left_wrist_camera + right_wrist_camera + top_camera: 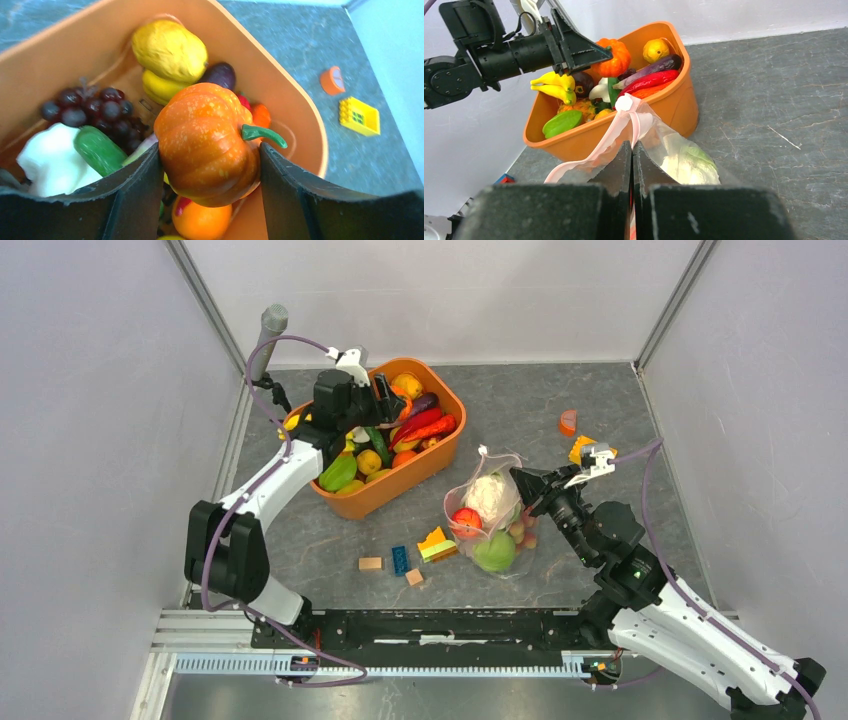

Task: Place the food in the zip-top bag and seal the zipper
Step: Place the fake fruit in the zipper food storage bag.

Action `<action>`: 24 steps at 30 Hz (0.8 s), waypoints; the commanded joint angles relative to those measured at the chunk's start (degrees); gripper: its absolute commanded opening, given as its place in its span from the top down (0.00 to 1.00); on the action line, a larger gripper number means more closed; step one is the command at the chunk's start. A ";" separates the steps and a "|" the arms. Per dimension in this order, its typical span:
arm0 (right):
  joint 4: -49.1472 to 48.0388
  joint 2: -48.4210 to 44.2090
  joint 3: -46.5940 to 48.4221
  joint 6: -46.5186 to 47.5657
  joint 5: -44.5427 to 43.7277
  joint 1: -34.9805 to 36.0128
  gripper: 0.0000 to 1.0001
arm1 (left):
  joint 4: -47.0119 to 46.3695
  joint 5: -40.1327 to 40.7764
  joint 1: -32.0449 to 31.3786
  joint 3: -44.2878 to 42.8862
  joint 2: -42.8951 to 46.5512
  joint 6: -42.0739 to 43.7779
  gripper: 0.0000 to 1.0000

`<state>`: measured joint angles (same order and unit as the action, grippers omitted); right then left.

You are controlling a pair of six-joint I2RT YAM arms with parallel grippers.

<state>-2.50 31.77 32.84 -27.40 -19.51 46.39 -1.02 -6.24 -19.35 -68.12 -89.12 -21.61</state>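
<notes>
My left gripper is shut on an orange toy pumpkin and holds it just above the orange tub, which holds much more toy food. It also shows in the top view. The clear zip-top bag lies right of the tub with a cauliflower, a red tomato and a green cabbage inside. My right gripper is shut on the bag's pink zipper strip and lifts that edge. The white slider is at the strip's far end.
Several small building blocks lie in front of the tub, left of the bag. An orange half-disc and a yellow block lie at the right back. Grey walls close in left, back and right.
</notes>
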 commanded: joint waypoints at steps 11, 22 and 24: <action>-1.21 2.45 3.08 -0.39 0.73 0.11 1.00 | -1.90 -17.12 -2.88 6.01 14.42 -0.03 0.88; -4.12 1.90 0.34 -1.89 2.33 0.11 1.00 | -1.81 -27.07 -5.29 7.67 21.47 -0.04 0.87; -4.43 2.16 0.53 -1.91 2.69 0.13 1.00 | -1.62 -29.79 -6.94 7.52 22.71 0.23 0.86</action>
<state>-3.18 34.35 33.28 -28.64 -17.74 46.39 -0.97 -27.81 -23.70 -60.25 -69.69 -21.65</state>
